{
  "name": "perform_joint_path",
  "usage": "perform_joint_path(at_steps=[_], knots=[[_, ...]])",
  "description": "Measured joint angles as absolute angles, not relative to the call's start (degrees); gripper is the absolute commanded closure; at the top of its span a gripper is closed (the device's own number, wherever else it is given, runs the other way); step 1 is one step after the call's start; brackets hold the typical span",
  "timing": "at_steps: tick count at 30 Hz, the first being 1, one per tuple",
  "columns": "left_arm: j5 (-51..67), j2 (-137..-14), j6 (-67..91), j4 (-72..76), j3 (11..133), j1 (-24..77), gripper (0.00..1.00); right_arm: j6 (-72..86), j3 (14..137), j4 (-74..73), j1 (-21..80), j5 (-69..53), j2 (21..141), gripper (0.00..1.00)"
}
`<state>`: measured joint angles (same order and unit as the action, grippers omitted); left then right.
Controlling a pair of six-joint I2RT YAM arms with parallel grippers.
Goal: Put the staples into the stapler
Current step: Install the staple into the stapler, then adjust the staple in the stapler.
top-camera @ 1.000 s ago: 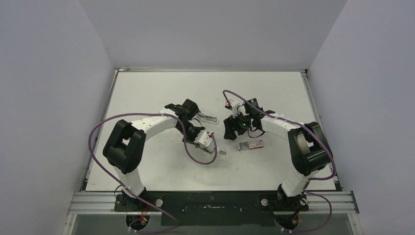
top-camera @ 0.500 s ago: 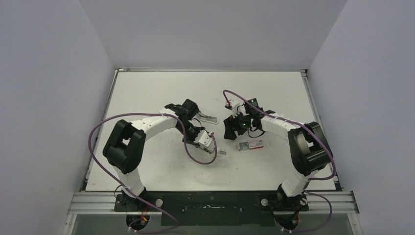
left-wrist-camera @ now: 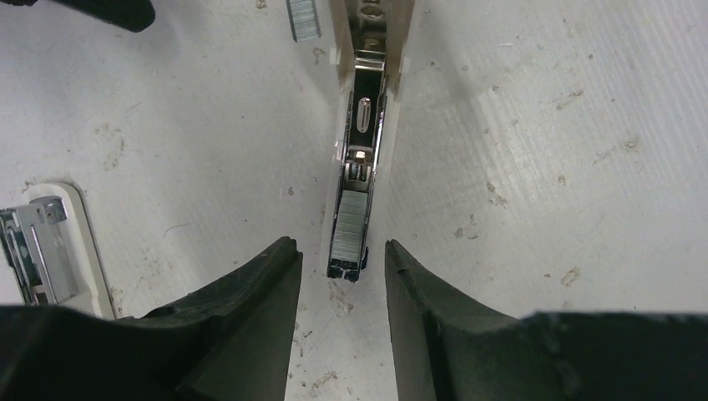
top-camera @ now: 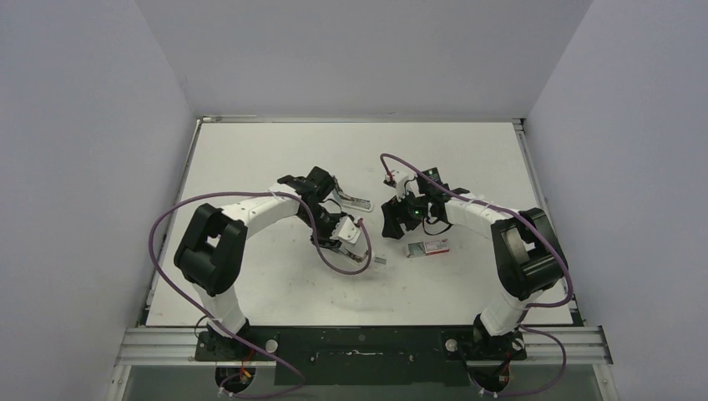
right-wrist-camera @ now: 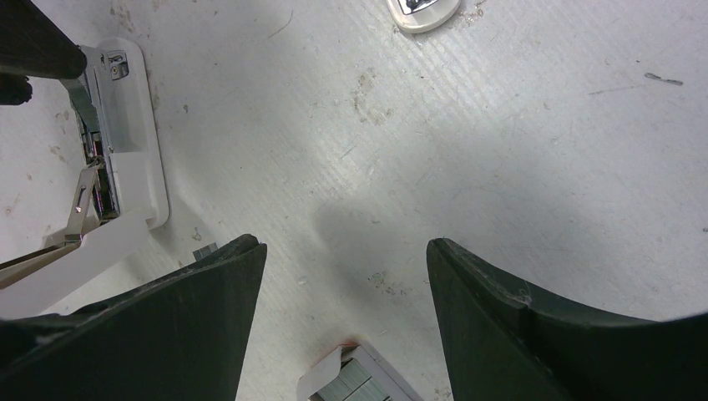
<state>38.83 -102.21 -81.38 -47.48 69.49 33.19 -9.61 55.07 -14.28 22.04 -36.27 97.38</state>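
With the staples point(left-wrist-camera: 351, 221) lying in the open channel of the stapler point(left-wrist-camera: 367, 75) at mid-tabletop point(left-wrist-camera: 543, 125), the left gripper point(left-wrist-camera: 338, 251), narrowly parted and holding nothing, should lift straight clear without nudging them, while the right gripper point(right-wrist-camera: 346, 251) hangs wide and empty.

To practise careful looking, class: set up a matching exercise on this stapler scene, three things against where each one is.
Things: 1 stapler; 2 staple box; 3 loose staples.
Places: A on the table, just beside the stapler; B by the open right gripper; C one end between the fingers of the left gripper.
Pairs: 1-C, 2-B, 3-A.
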Motion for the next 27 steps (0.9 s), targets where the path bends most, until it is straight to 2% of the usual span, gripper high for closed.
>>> perform_joint_path(at_steps=[11, 27], knots=[[43.5, -99.9, -73.8, -40.5, 67.7, 31.4, 0.6, -9.6, 55.1, -14.3, 22.0, -36.3, 97.4, 0.28], [43.6, -101.7, -72.7, -37.9, 67.7, 31.8, 0.61, -9.6, 55.1, -14.7, 21.8, -36.3, 97.4, 0.28]])
